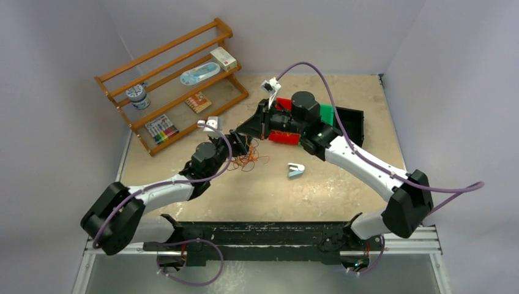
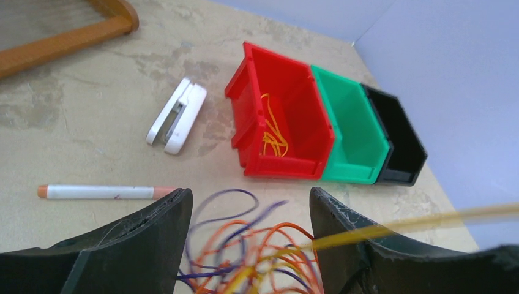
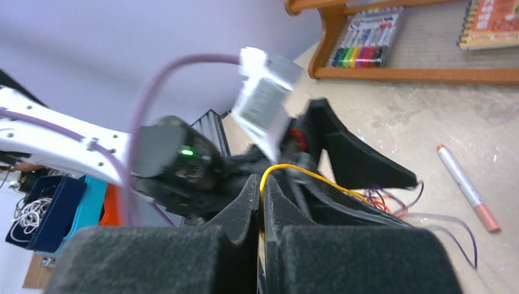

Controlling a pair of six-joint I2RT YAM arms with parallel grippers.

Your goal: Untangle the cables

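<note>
Left claw (image 2: 250,199): released, jaws standing wide on either side of the cable tangle (image 2: 257,254), a bunch of orange and purple loops hanging above the worktop (image 2: 92,141). Right claw (image 3: 262,184): clenched on one yellow cable (image 3: 294,170), which runs taut out of the tangle. A further yellow strand (image 2: 274,130) lies inside the red bin (image 2: 306,92), apart from the tangle.

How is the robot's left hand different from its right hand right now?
The left hand is open, and the right hand is shut tight. The left hand holds nothing, with a finger on each side of the tangle, while the right hand pinches a yellow cable that stretches out of the tangle. Both hands are black, have two fingers, and are close to the tangle.
</note>
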